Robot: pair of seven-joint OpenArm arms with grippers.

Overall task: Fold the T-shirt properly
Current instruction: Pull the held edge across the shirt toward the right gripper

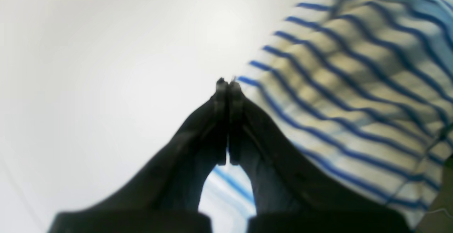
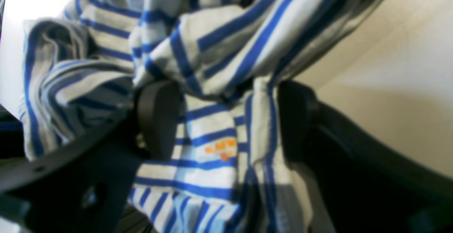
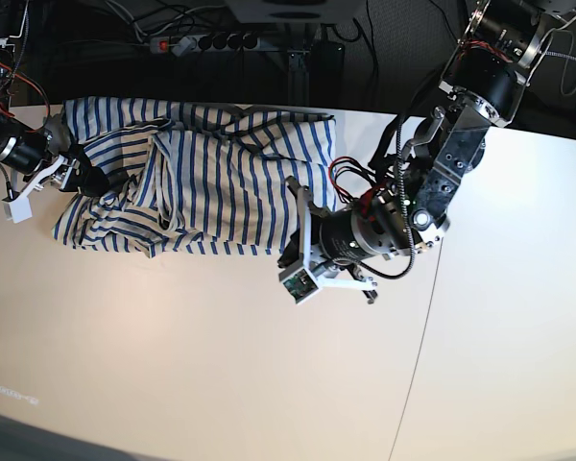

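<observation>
Lying bunched along the counter's far edge, the T-shirt leaves wide bare surface on its near side and beyond its hem. Its sleeve end lies between the right gripper's open jaws. The left gripper, jaws pressed together on nothing, is seen just beside the hem.

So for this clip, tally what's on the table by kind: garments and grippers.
T-shirt: 1
Grippers: 2 (left gripper, right gripper)
Total: 3
</observation>
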